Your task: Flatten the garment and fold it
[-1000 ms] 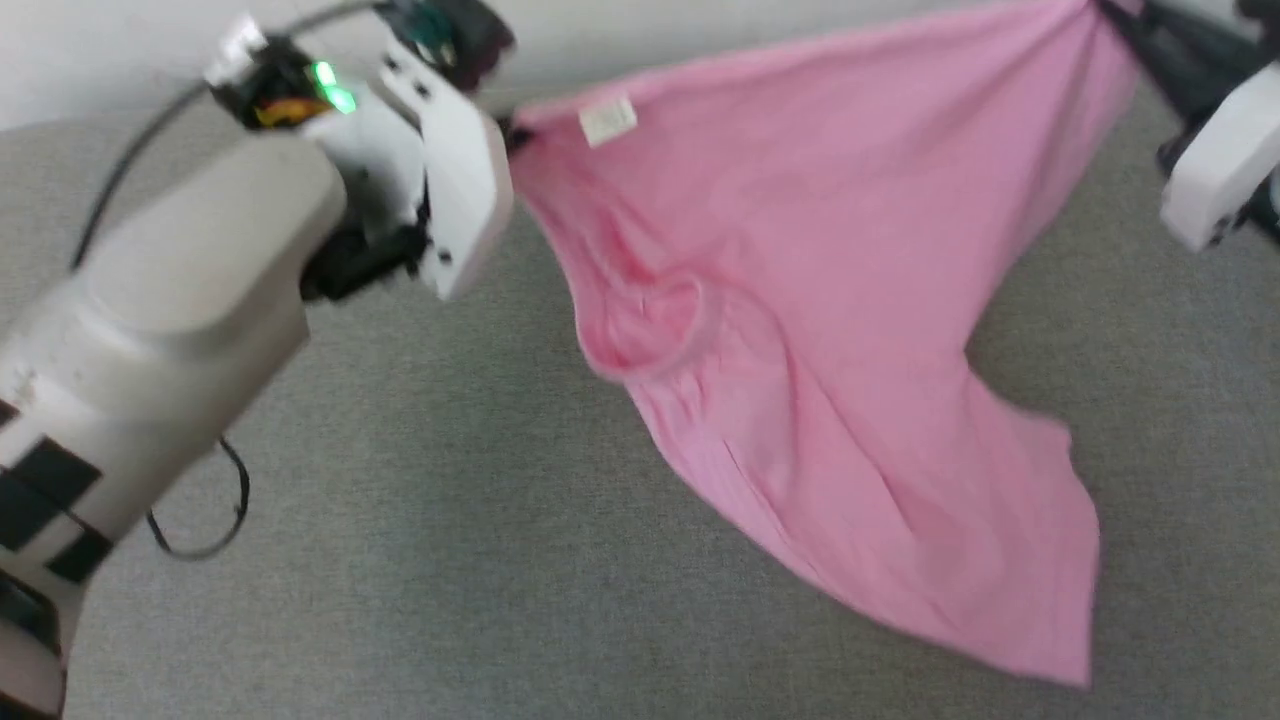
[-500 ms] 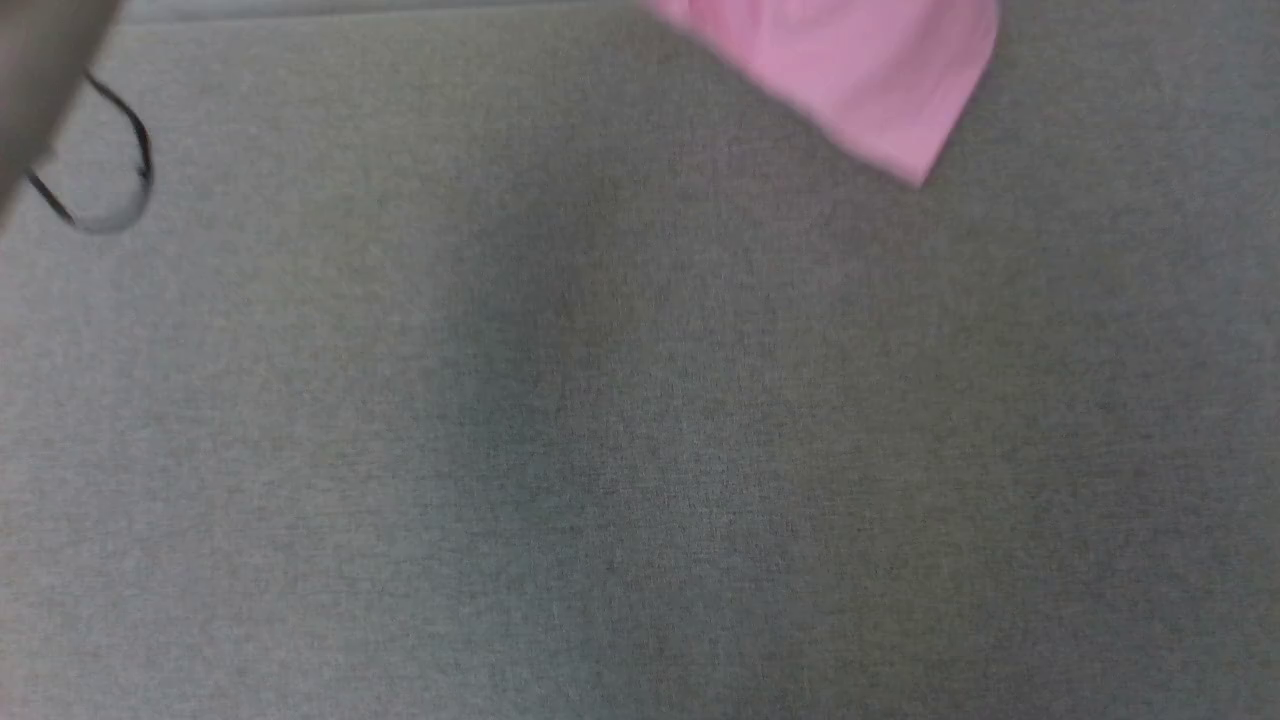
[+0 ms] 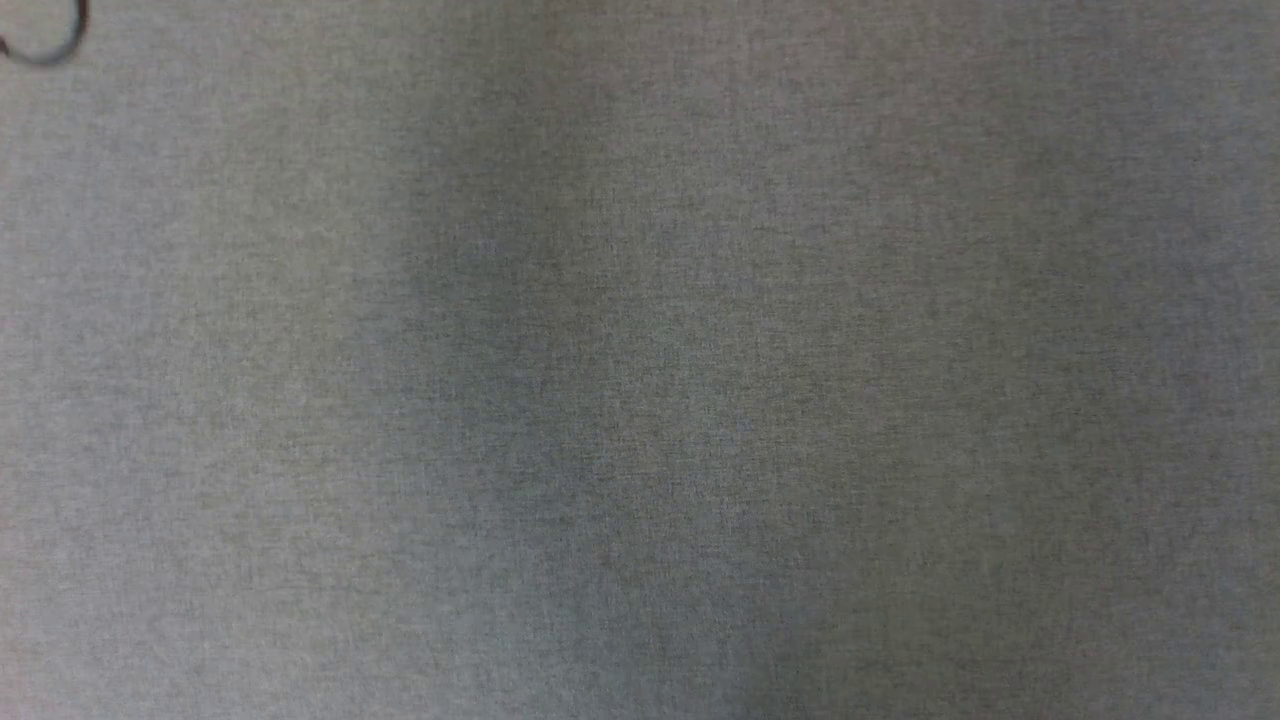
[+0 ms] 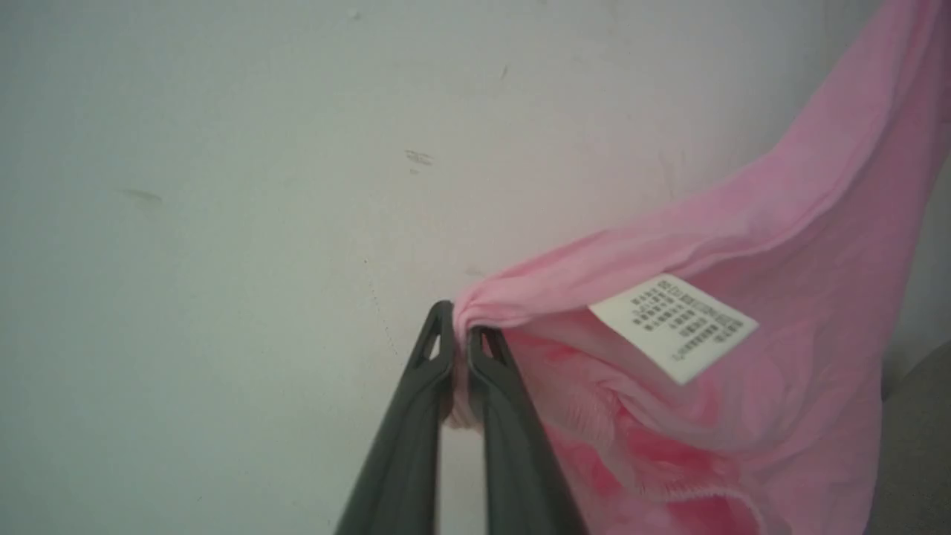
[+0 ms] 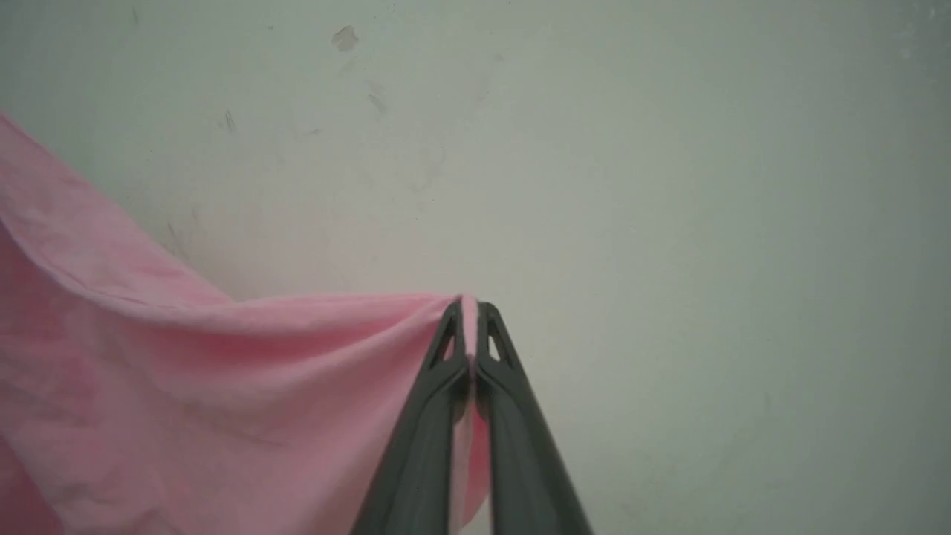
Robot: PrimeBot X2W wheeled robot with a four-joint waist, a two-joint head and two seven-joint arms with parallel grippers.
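In the left wrist view the bright pink garment (image 4: pixel 780 312) hangs to the right of my left gripper (image 4: pixel 462 327), which is shut on a bunched edge of it. A small white label (image 4: pixel 674 325) with printed text sits just right of that pinch, above a ruffled band (image 4: pixel 669 490). The right wrist view has the garment (image 5: pixel 186 379) spreading out to the left of my right gripper (image 5: pixel 469 327), whose dark fingers are shut on another edge of the cloth. Both grippers hold the cloth up in front of a pale wall.
The head view looks down on a flat grey fabric surface (image 3: pixel 640 400) with a loop of thin black cable (image 3: pixel 50 40) at the top left corner. A pale scuffed wall (image 5: pixel 669 186) stands behind both grippers.
The head view has swung downward: the arms and the pink garment have slid out of its top edge. The black cable loop has shifted up to the corner.
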